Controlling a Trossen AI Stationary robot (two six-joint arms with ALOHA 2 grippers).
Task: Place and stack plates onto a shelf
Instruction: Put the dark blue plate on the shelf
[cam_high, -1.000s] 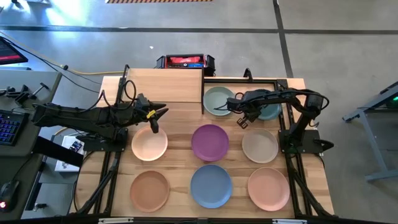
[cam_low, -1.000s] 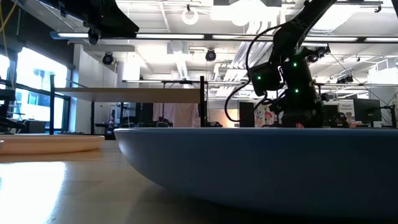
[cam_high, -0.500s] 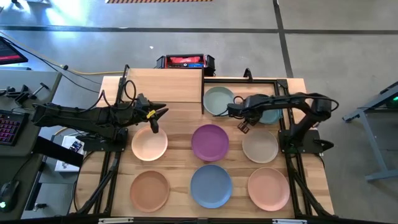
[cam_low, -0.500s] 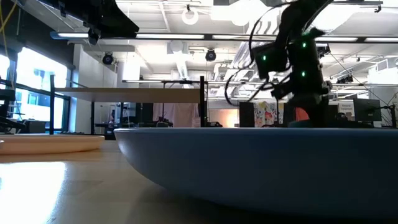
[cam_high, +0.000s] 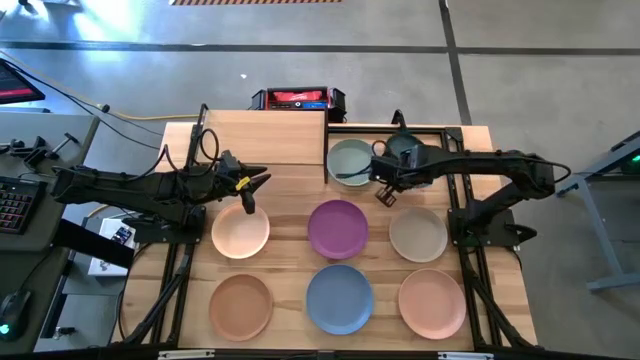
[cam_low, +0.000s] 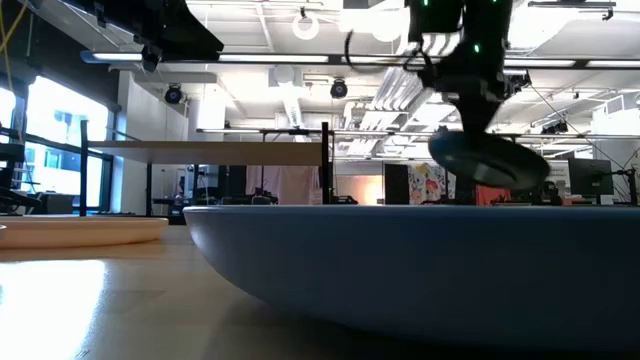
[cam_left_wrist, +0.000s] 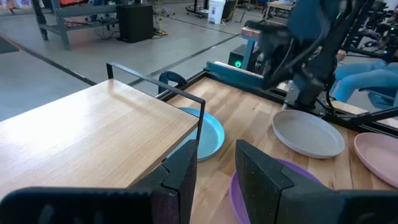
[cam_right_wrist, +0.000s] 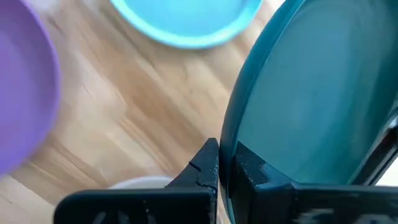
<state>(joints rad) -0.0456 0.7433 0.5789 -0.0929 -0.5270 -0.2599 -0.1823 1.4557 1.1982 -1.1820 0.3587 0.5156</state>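
My right gripper (cam_high: 387, 180) is shut on the dark teal plate (cam_high: 406, 150), held up over the far right of the table beside the pale grey-green plate (cam_high: 349, 162), which lies flat next to the shelf (cam_high: 264, 138). In the low view the teal plate (cam_low: 488, 160) hangs tilted in the air. My left gripper (cam_high: 248, 194) is open and hovers over the far edge of the peach plate (cam_high: 240, 232), just in front of the shelf (cam_left_wrist: 93, 137). The purple (cam_high: 337, 228), beige (cam_high: 418, 234), terracotta (cam_high: 240, 305), blue (cam_high: 339, 298) and salmon (cam_high: 432, 302) plates lie flat on the tabletop. My right gripper pinches the dark teal plate's rim (cam_right_wrist: 229, 155) between its two fingers, one on the plate's inner face and one on its underside. The plate is lifted clear of the table and tilted, hanging below the gripper (cam_low: 470, 90).
The shelf's black frame (cam_left_wrist: 155, 90) stands at the table's far left half, its board bare. A black rail frame (cam_high: 440, 130) borders the far right corner. A red and black device (cam_high: 297, 99) sits beyond the far edge.
My right gripper has risen with the dark teal plate and carried it toward the table's far edge and left. The plate, flat on the table a second ago, is now lifted clear and tipped.
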